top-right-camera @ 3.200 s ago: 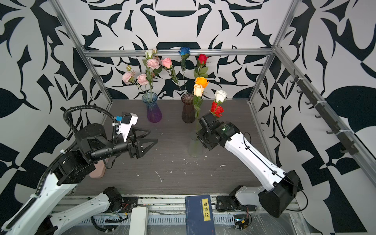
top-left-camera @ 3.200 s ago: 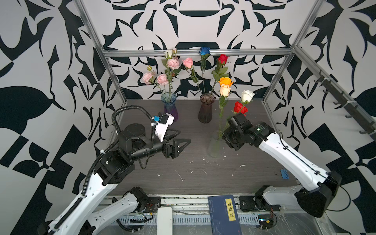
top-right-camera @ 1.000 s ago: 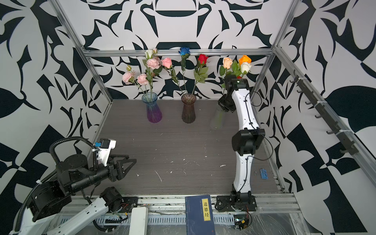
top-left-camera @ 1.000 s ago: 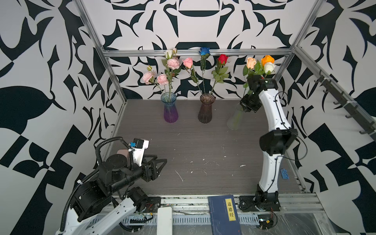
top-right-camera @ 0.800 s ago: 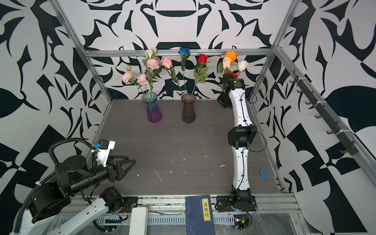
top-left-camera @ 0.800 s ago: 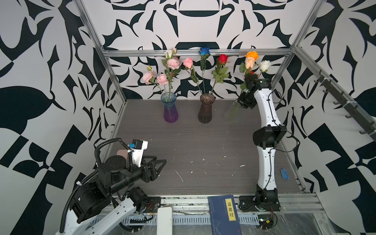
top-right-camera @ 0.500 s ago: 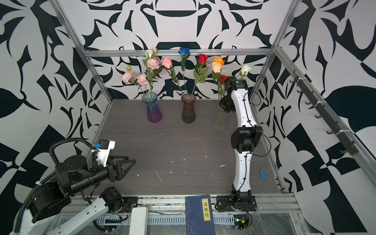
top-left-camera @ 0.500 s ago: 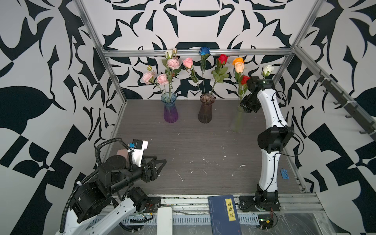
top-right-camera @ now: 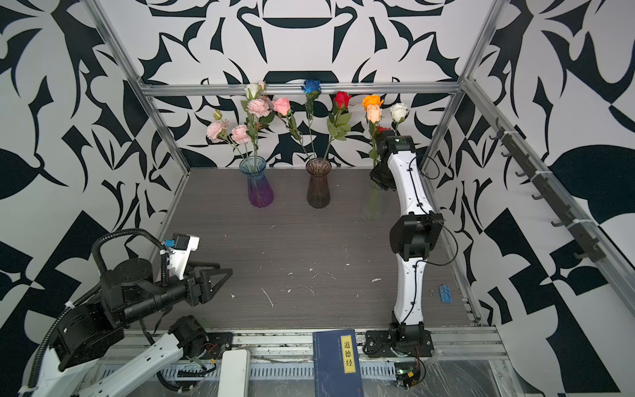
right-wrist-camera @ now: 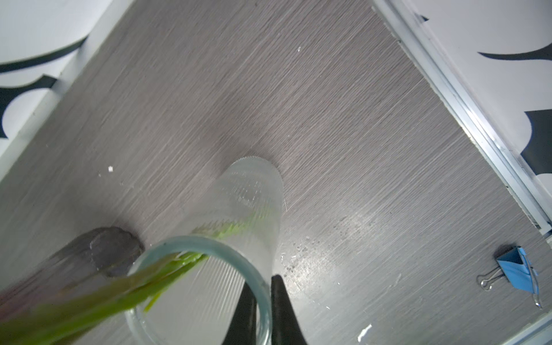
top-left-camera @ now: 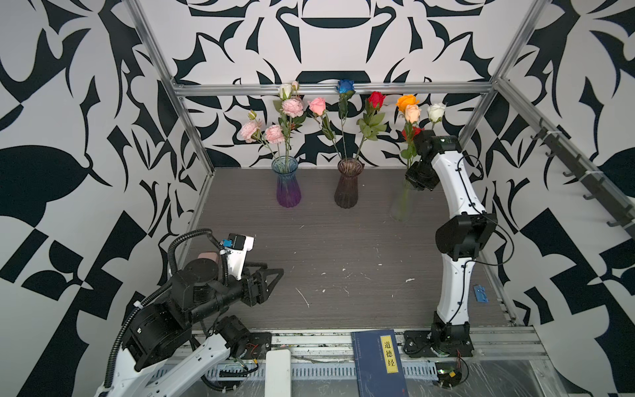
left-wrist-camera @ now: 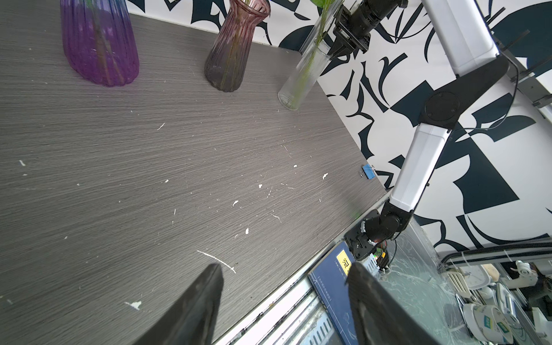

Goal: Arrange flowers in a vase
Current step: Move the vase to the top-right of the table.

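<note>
Near the front edge the left gripper (left-wrist-camera: pixel 285 268) hangs over the table (top-left-camera: pixel 343 247), jaws apart and empty. Farther back on the right, the right gripper (right-wrist-camera: pixel 263 283) is clamped on the rim of the clear vase (top-left-camera: pixel 401 202) holding the flowers (top-right-camera: pixel 374 112). The right wrist view shows one finger inside the glass and one outside, with the stems leaning on the rim's opposite side. Only the top views show the blooms: stems near upright, heads uppermost.

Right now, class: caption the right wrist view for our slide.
Right tool pinches the rim of the clear vase holding green stems; blue binder clip on the table.
</note>
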`<state>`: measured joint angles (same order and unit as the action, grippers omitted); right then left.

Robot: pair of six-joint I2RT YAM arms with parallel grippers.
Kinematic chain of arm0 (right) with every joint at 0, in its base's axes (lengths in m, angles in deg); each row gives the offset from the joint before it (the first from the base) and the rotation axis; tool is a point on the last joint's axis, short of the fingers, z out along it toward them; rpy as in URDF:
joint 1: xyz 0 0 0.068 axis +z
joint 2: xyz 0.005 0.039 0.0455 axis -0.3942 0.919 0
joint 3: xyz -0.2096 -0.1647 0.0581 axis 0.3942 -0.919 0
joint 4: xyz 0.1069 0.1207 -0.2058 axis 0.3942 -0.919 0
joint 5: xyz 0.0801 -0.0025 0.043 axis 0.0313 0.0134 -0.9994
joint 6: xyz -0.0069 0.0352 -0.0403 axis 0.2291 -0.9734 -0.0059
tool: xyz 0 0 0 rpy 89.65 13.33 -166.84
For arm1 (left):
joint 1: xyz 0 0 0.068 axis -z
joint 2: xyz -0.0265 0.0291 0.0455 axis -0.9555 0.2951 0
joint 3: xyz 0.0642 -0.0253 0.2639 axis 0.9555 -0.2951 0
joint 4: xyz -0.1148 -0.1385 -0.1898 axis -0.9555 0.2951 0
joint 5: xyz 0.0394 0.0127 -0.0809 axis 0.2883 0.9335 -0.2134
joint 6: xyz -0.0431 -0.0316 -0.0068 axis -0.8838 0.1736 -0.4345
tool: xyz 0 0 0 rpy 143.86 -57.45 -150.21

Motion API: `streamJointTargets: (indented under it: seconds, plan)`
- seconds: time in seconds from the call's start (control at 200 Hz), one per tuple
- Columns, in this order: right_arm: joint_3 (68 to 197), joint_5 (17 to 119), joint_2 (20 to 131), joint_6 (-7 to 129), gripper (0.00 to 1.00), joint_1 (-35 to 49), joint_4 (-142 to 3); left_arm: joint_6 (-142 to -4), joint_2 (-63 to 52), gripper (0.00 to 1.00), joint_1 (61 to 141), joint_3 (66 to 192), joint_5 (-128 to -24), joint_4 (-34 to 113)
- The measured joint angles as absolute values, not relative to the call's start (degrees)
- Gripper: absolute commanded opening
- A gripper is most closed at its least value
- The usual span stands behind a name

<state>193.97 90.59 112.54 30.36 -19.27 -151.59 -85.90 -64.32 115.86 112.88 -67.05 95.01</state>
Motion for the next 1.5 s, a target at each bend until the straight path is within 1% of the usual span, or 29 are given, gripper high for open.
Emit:
streamJointTargets:
  seconds: [0.2, 0.375, 0.805, 1.035, 1.315, 1.365, 1.405, 1.43, 1.501]
  plan:
    - [188.6, 92.1, 109.8, 26.0, 0.0, -19.1, -146.6, -85.9, -64.2, 0.7, 115.9, 113.4, -67.1, 95.1]
    - [187.5, 93.1, 109.3, 23.1, 0.0, -19.1, -144.8, -85.9, -64.1, 0.7, 115.9, 113.5, -67.1, 95.3]
    - [180.2, 92.3, 105.6, 17.2, 0.0, -21.6, -138.7, -86.3, -63.9, 0.7, 115.9, 113.5, -67.3, 95.5]
    - [181.4, 91.1, 106.3, 16.9, 0.0, -23.6, -138.3, -86.6, -63.4, 0.7, 115.9, 113.5, -67.5, 95.5]
    - [181.6, 90.8, 106.5, 17.0, 0.0, -24.0, -138.2, -87.2, -63.1, 0.69, 115.9, 113.5, -67.7, 95.4]
    - [181.6, 90.7, 106.5, 17.0, 0.06, -24.0, -138.2, -87.2, -63.1, 0.69, 115.9, 113.5, -67.7, 95.4]
    - [181.6, 90.5, 106.5, 17.1, 0.14, -24.0, -138.2, -87.2, -63.1, 0.69, 115.9, 113.5, -67.7, 95.4]
    - [181.6, 90.4, 106.5, 17.2, 0.23, -24.0, -138.2, -87.2, -63.1, 0.69, 115.9, 113.5, -67.7, 95.4]
    - [181.5, 89.5, 106.5, 17.5, 0.43, -24.0, -137.6, -87.2, -63.1, 0.69, 115.9, 113.5, -67.7, 95.4]
